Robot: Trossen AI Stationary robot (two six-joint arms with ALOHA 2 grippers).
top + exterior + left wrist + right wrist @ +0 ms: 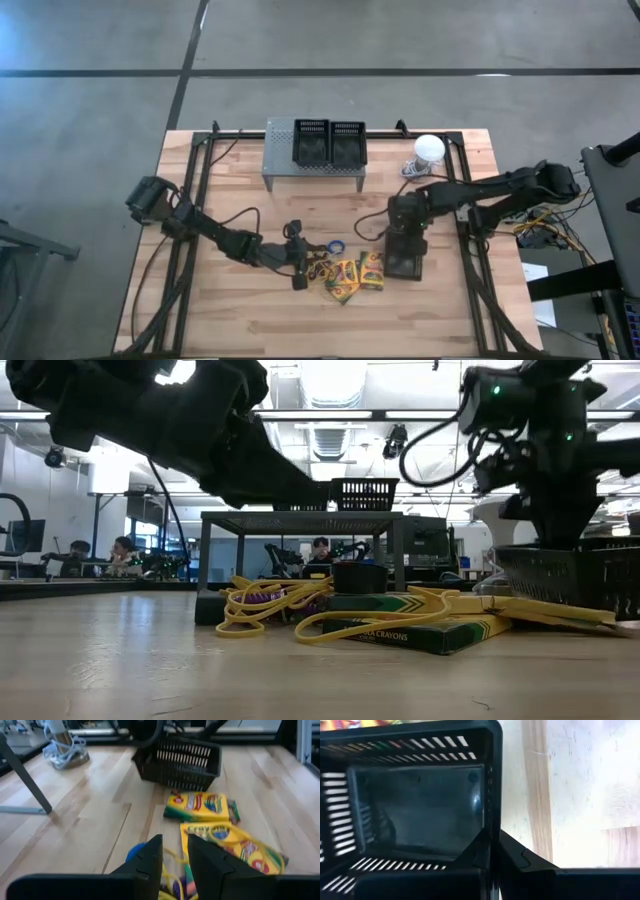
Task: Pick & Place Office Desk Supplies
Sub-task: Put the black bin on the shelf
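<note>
Yellow, blue and purple rubber bands (320,264) lie in a loose heap on the table, beside three yellow-and-green crayon boxes (343,281) (372,269) lying flat. My left gripper (304,262) is held well above the heap. Its fingers are open by a narrow gap (175,857), with yellow bands (172,882) showing between them and a blue band (134,852) beside them. My right gripper (405,222) is shut on a black slotted basket (405,252) standing right of the boxes. The low view shows the bands (275,603) slack on the table and a crayon box (420,632). My right gripper holds the black basket by the rim of one wall (491,832), with one finger (479,862) inside the basket and one (522,862) outside. The fingers come from above, pointing down. The basket (570,575) stays upright with its open side up, and its base seems to be at table level.
A grey perforated stand (313,165) carries two more black baskets (329,143) at the far middle of the table. A white dome with a cable (428,150) sits at the far right. Bare wood lies toward the near edge (300,325). People sit in the room behind.
</note>
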